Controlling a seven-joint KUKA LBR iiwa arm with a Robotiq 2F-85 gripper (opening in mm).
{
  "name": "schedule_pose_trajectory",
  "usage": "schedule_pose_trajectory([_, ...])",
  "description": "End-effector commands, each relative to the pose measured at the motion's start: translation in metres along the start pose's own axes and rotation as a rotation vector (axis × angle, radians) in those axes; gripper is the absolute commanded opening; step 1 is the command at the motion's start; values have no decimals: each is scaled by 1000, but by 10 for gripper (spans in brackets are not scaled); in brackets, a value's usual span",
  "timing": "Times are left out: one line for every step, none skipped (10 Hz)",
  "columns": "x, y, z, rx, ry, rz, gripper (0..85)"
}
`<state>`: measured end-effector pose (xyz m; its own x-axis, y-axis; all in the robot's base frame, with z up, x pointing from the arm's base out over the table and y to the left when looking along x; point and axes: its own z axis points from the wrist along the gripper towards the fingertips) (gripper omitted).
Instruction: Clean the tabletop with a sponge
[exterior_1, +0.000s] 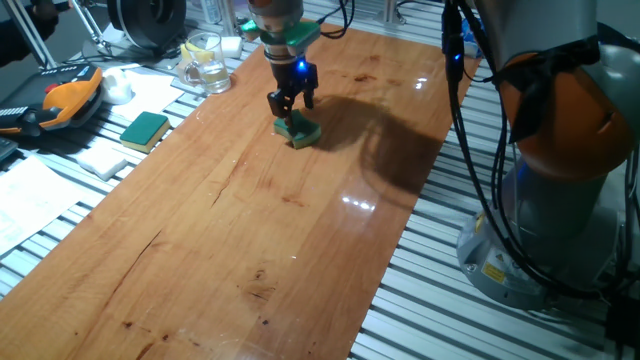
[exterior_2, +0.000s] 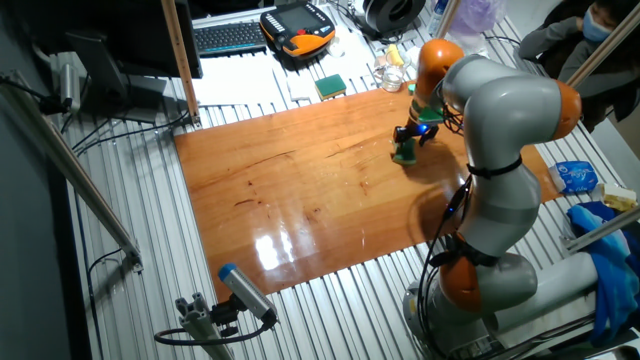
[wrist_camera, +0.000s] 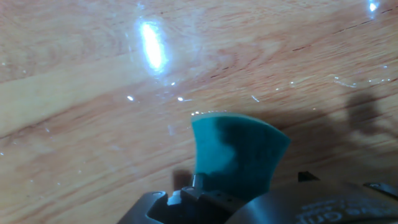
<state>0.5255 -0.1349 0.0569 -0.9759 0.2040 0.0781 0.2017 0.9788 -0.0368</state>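
Observation:
The tabletop (exterior_1: 250, 220) is a long glossy reddish-brown wooden board; it also shows in the other fixed view (exterior_2: 300, 190) and fills the hand view (wrist_camera: 93, 93). The teal-green sponge (exterior_1: 300, 131) rests on the board near its far end, with its yellowish underside down. It shows in the other fixed view (exterior_2: 405, 153) and in the hand view (wrist_camera: 239, 155). My gripper (exterior_1: 291, 108) points down, and its fingers are closed on the sponge's top. It also shows in the other fixed view (exterior_2: 410, 138).
A flat rectangular green sponge (exterior_1: 145, 129) lies on the ribbed metal frame left of the board, next to white pads. A glass jug (exterior_1: 205, 62) and an orange pendant (exterior_1: 65, 100) stand behind it. The arm's base (exterior_1: 550, 200) stands at the right.

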Motion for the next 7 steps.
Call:
schedule_pose_trajectory([0,3,-2,2,-5,8,680])
schedule_pose_trajectory([0,4,-2,2,-10,9,680])
schedule_pose_trajectory([0,4,1,-1,-19,11,680])
schedule_pose_trajectory([1,5,4,-4,-32,14,680])
schedule_pose_trajectory([2,7,6,1,-46,17,680])
schedule_pose_trajectory([4,9,8,1,-54,22,680])
schedule_pose_trajectory([5,10,9,1,-60,28,680])
